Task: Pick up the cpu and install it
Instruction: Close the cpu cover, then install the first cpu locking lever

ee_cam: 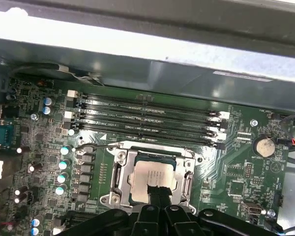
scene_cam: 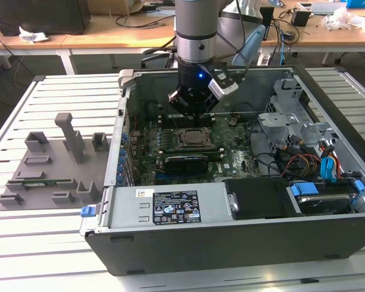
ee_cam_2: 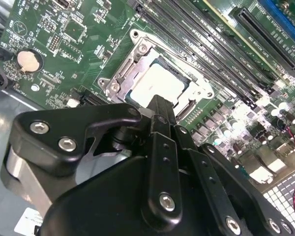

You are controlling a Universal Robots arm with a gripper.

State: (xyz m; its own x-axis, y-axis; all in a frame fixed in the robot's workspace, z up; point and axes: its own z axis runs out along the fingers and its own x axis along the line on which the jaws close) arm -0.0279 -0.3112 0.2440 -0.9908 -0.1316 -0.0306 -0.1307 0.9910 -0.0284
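The cpu (ee_cam: 148, 176), a silvery square chip, lies flat inside the metal-framed motherboard socket (ee_cam: 119, 169). The second wrist view shows the cpu (ee_cam_2: 155, 83) in that socket (ee_cam_2: 137, 54) too. In both wrist views my gripper (ee_cam: 157, 194) hangs just above the chip's near edge, with its black fingers (ee_cam_2: 160, 113) pressed together and nothing between them. In the exterior view the gripper (scene_cam: 193, 111) sits inside the open computer case, over the socket (scene_cam: 193, 139).
Memory slots (ee_cam: 147, 118) run beside the socket. A coin battery (ee_cam: 263, 146) sits on the board. The case wall (scene_cam: 118, 152), the power supply (scene_cam: 170, 207), a drive cage (scene_cam: 280, 121) and cables (scene_cam: 304, 164) surround the work area. A grey fixture (scene_cam: 55, 170) lies at the exterior view's left.
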